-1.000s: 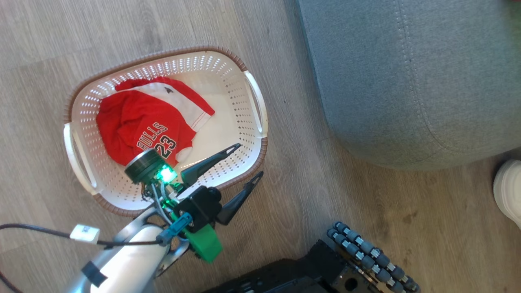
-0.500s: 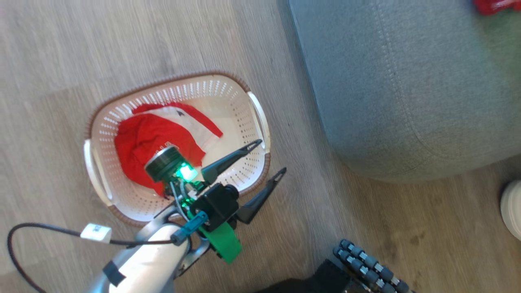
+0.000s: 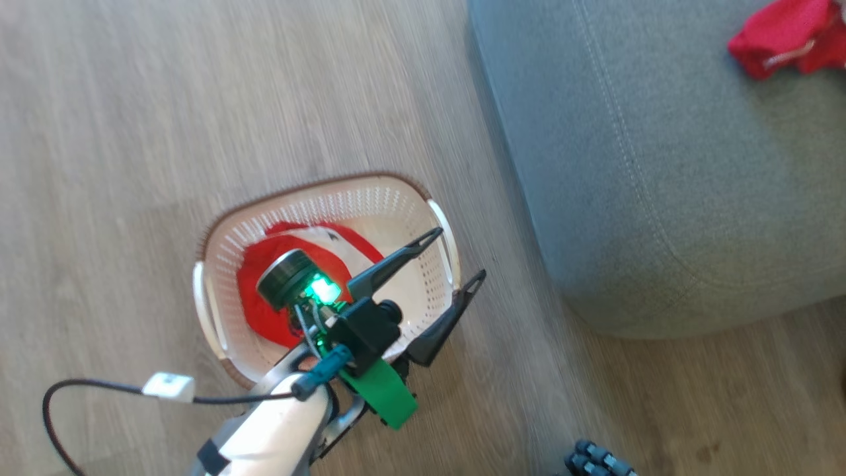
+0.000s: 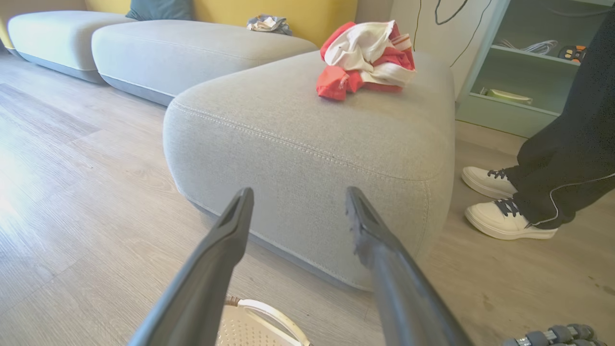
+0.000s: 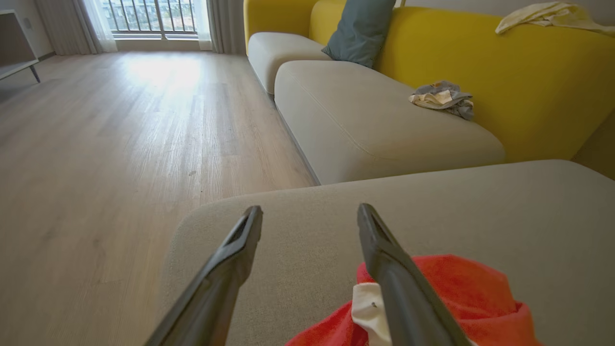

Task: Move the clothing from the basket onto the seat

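So one garment (image 3: 786,36) lies on the seat (image 3: 661,185) while the other garment (image 3: 261,311) waits in the basket (image 3: 297,188). We hold our left gripper (image 3: 461,252) over the basket's edge, fingers spread and empty, ready to reach in; our right gripper (image 5: 310,209) hangs spread above the seat's garment.

A home living room: pale wood-plank floor (image 5: 120,144), a long yellow-backed sofa (image 5: 528,72) with grey fabric cushions (image 5: 375,125), a teal pillow (image 5: 360,29), a curtained window (image 5: 149,14), a pale green shelf unit (image 4: 504,117), and a cream plastic laundry basket (image 3: 370,201) on the floor.
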Robot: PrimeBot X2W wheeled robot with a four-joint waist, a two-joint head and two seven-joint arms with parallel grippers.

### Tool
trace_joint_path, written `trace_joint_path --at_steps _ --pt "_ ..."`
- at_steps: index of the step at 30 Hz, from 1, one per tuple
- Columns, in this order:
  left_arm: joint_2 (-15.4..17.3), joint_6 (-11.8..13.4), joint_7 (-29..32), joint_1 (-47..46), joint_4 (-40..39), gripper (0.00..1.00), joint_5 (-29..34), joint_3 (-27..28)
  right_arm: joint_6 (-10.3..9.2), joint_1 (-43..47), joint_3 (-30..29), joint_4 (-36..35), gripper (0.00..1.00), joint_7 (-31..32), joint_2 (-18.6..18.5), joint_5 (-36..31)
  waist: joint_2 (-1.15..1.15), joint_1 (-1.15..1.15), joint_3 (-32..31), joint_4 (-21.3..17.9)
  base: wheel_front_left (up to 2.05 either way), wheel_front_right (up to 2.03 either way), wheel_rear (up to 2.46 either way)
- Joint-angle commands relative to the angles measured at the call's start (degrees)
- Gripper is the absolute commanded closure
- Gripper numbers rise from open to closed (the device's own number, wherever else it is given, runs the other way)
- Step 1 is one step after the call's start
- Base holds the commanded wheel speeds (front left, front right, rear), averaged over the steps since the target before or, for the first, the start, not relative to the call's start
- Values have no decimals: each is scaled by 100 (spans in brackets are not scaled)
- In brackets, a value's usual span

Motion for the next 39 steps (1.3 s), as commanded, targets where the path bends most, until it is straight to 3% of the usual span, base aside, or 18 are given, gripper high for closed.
trace_joint_path --at_steps 1,9,13,16,21,26,34,39 --pt "-78 -4 -55 48 -170 0 -10 259 -1 158 179 -314 0 -110 -212 84 0 0 -264 127 0 0 0" --pt "-422 -4 -55 364 -326 0 -105 1081 -1 792 1115 -1525 0 -520 -600 643 0 0 -946 393 0 0 0" --pt "-531 27 -55 523 -423 0 3 1515 -1 1243 1304 -2142 0 -640 -711 844 0 0 -1326 621 0 0 0" --pt "-594 199 -55 642 -493 0 24 1867 -1 1530 1179 -2586 0 -650 -662 832 0 0 -1506 737 0 0 0" --pt "-639 378 -55 783 -539 0 38 2260 -1 2024 930 -3214 0 -652 -450 655 0 0 -1694 857 0 0 0" --pt "-670 769 -55 960 -638 0 -13 2751 -1 2774 468 -3867 0 -653 -101 287 0 0 -1899 1027 0 0 0" --pt "-677 1232 -55 1380 -648 0 -318 2989 -1 4208 -215 -4620 0 -654 568 -652 0 0 -2231 1286 0 0 0" --pt "-677 1261 -55 1613 -443 0 -196 2996 -1 5006 -487 -4636 0 -654 1082 -920 0 0 -2320 1365 0 0 0"
